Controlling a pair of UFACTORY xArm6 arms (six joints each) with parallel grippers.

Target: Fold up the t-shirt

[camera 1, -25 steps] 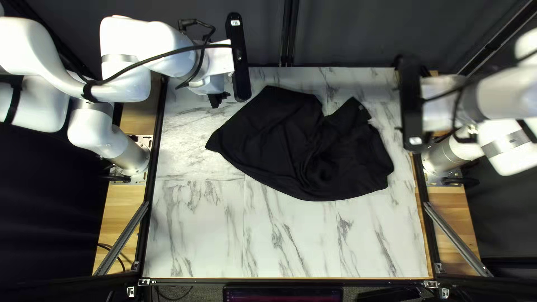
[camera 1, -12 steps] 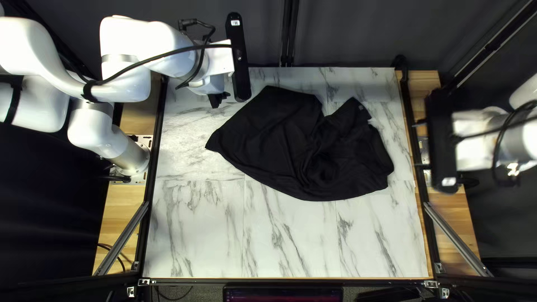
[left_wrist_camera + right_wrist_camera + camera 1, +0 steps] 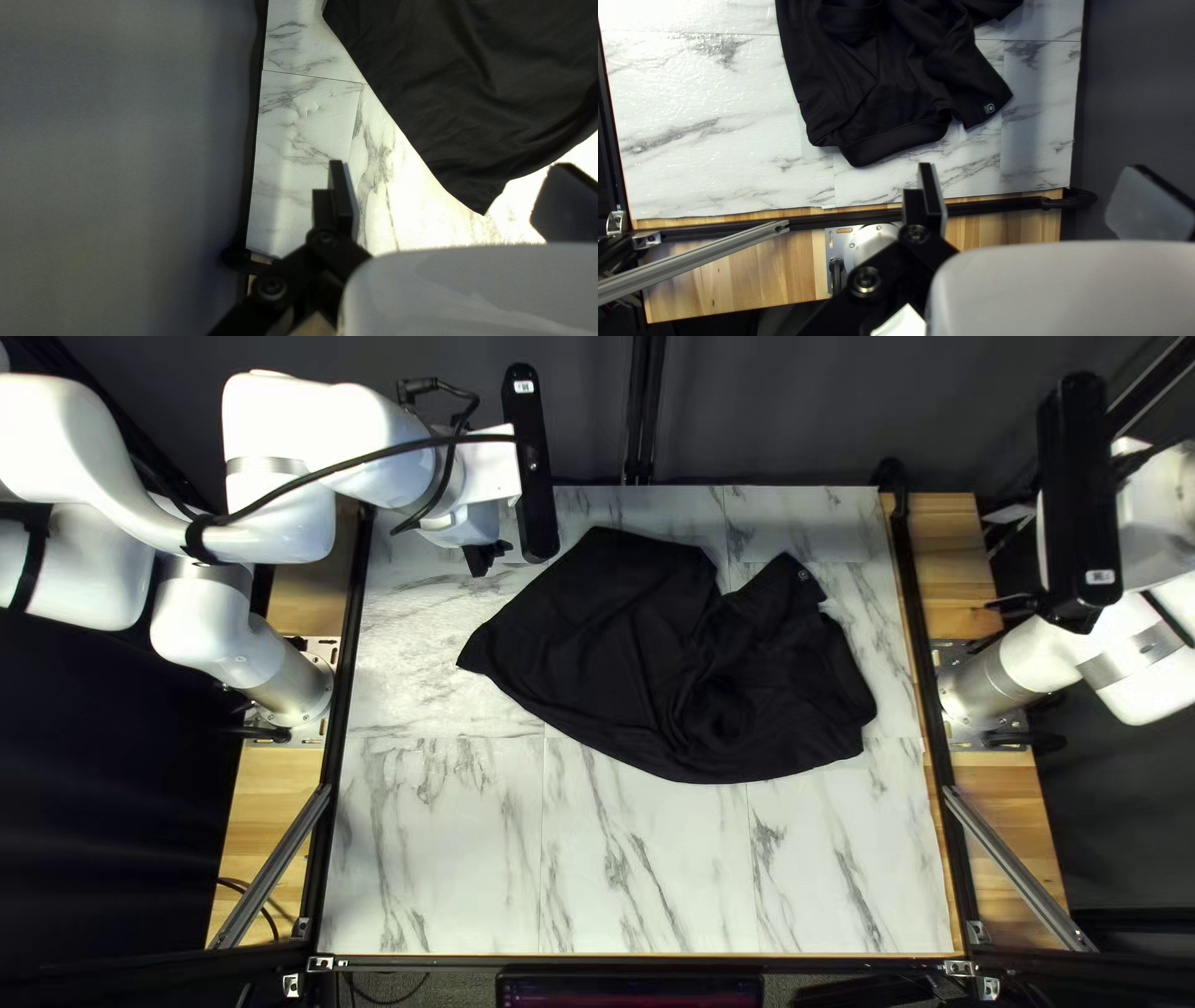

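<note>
Top left view | blk tee (image 3: 610, 647) rumpled | L gripper (image 3: 484, 559), R gripper (image 3: 1000, 569) spread

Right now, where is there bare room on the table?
Widest: the stretch of table between the shirt and the near edge. A smaller patch lies between the shirt and the left edge. Crowded: the far left, where the left gripper hangs near the shirt.

T-shirt (image 3: 610, 647) on table (image 3: 473, 859), curtain (image 3: 772, 411) behind, left arm's base (image 3: 296, 685) at left, right arm's base (image 3: 977, 688) at right
</note>
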